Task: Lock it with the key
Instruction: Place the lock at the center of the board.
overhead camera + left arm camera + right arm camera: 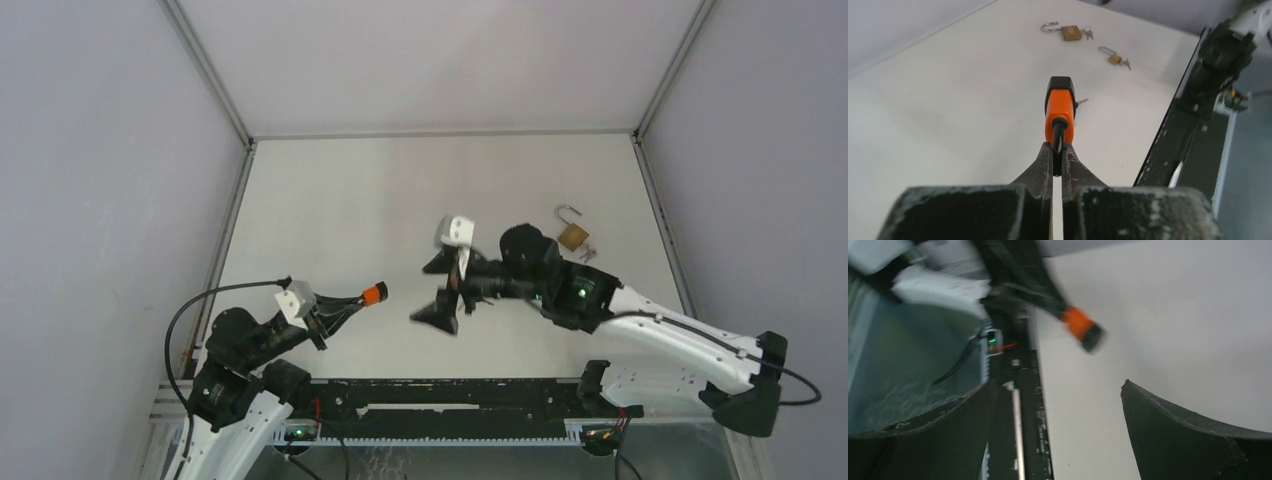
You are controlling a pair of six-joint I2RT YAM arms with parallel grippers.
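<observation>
An orange padlock [1059,107] with a black end hangs in the air, held by its dark shackle. My left gripper [1058,146] is shut on that shackle. A small silver key [1081,101] lies on the table beyond the lock's black end. From above, the lock [375,293] sits at the tip of my left gripper [358,299]. My right gripper [420,294] hovers just right of it, open wide and holding nothing. In the right wrist view the lock [1079,325] is blurred, ahead of and above the open right gripper [1060,382].
Two brass padlocks with open shackles lie on the white table, one far [1070,32] and one nearer [1114,58], each with keys beside it. From above, one brass padlock [572,235] shows behind the right arm. The black rail [450,395] runs along the near edge.
</observation>
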